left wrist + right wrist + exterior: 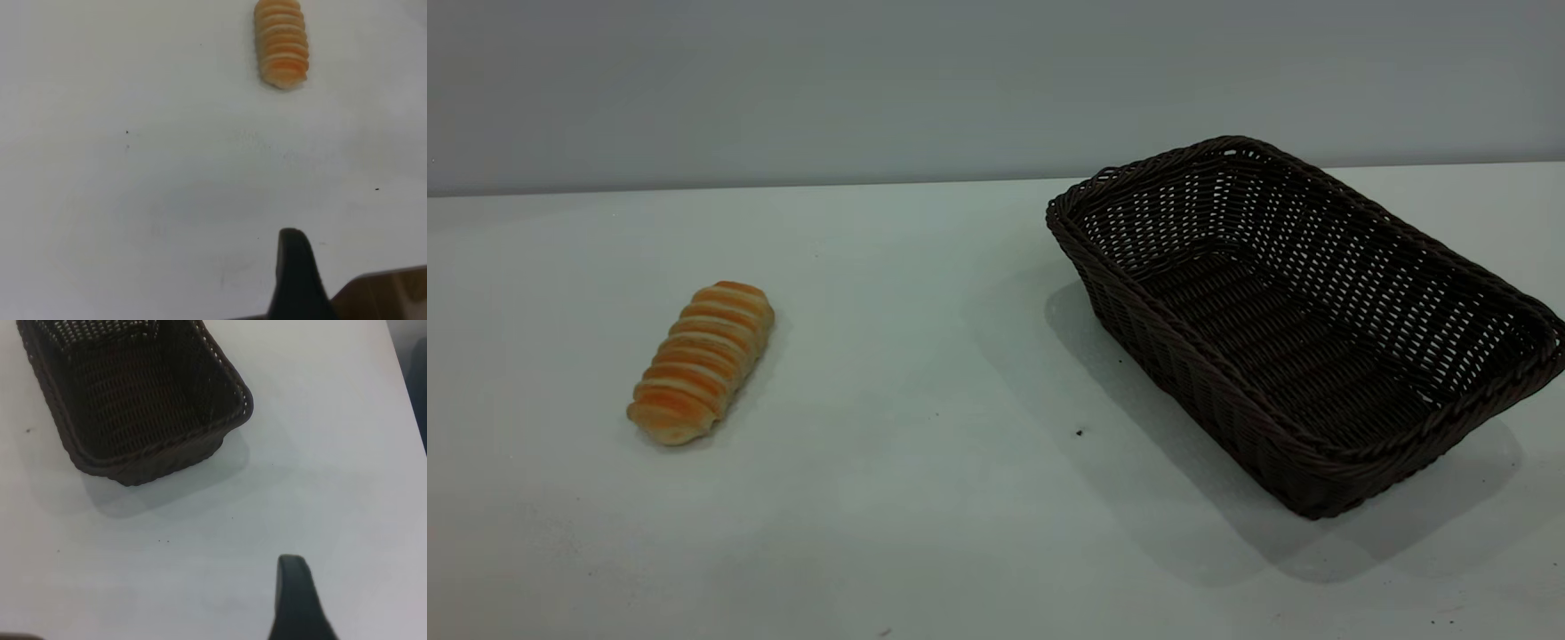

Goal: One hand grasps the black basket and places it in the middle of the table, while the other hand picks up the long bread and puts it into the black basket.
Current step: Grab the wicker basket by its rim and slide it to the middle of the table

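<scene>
Nothing of the task looks done yet. The black basket [1303, 324] sits empty toward the right side of the table [925, 373], turned at an angle, one short end pointing back toward the wall and the other toward the near right edge. It has not been brought to the middle. The long bread [701, 362] lies on the bare tabletop at the left, well apart from the basket, its ridged length running slightly on a slant. Both jobs remain, as I judge it: shifting the basket to the centre, then lifting the loaf and setting it inside.

Neither arm reaches into the exterior view; both appear to be held back from the work area, above the table. In the left wrist view the left gripper [297, 280] shows only as one dark finger tip poking in at the edge, over open tabletop, with the bread [281, 41] some way ahead of it and untouched. In the right wrist view the right gripper [297, 603] shows in the same partial way, one dark finger over bare table, with a rounded corner of the basket [133, 407] ahead and not in contact. With just one finger of each in sight, I cannot tell whether either pair stands apart or together. Nothing is held by either.
</scene>
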